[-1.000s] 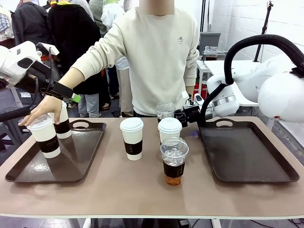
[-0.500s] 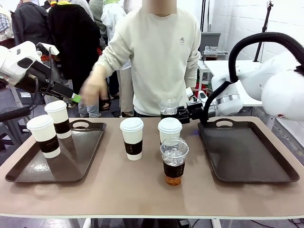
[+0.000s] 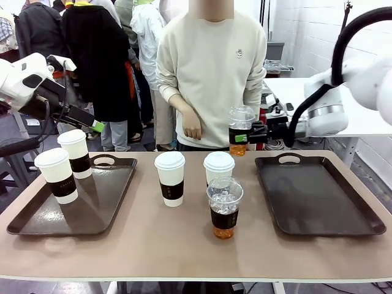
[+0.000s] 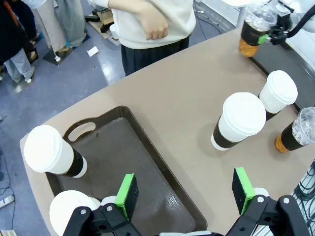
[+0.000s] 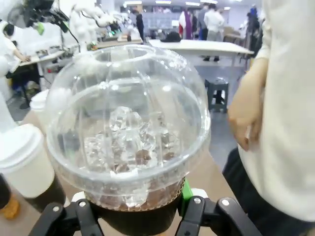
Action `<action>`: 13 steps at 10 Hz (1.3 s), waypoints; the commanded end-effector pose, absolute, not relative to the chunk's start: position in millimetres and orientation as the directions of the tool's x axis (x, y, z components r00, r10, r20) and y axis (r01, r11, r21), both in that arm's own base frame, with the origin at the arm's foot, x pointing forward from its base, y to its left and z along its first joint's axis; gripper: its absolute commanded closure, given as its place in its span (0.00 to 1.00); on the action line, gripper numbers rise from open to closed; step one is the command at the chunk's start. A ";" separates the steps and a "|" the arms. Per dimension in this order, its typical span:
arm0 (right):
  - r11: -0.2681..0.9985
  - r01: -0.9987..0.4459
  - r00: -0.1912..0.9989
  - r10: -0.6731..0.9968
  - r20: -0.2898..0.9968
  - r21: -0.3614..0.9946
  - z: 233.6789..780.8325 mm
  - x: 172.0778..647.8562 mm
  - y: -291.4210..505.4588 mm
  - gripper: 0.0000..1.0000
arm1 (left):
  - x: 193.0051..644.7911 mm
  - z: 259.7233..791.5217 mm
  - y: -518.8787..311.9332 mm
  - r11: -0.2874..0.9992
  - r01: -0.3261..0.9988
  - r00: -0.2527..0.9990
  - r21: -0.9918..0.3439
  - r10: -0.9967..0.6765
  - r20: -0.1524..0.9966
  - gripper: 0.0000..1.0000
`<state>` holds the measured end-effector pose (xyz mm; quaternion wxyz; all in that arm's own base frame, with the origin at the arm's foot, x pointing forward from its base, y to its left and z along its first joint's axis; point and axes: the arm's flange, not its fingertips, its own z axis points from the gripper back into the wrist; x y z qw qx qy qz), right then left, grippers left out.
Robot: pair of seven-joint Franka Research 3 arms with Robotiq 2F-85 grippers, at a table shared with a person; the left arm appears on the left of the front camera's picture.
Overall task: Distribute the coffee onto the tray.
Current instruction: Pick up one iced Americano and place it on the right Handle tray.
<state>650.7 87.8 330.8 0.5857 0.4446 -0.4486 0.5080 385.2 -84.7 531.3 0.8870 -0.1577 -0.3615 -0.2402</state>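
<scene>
Table far edge: right hand pinching iced coffee above it; left hand spread

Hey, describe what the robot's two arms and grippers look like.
Both arms are glossy white with rounded joints: the left arm and the right arm, which carries a thick black hose. The left gripper and right gripper are black with bright green pads.

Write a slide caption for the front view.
Right hand holds an iced coffee aloft near the right tray; two paper cups stand on the left tray.
</scene>
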 end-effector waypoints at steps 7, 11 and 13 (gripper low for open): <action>0.315 -0.948 0.029 0.252 0.967 -0.054 302.1 574.8 -26.9 0.34 | 386.2 529.9 -83.2 0.835 0.538 0.626 -0.117 -0.302 0.719 0.00; 0.330 -0.942 0.012 0.223 0.975 -0.064 275.6 598.4 -41.1 0.34 | 386.2 529.9 -83.2 0.835 0.538 0.626 -0.117 -0.302 0.719 0.00; 0.329 -0.944 0.031 0.198 0.980 -0.036 263.1 608.1 -38.3 0.34 | 386.2 529.9 -83.2 0.835 0.538 0.626 -0.117 -0.302 0.719 0.00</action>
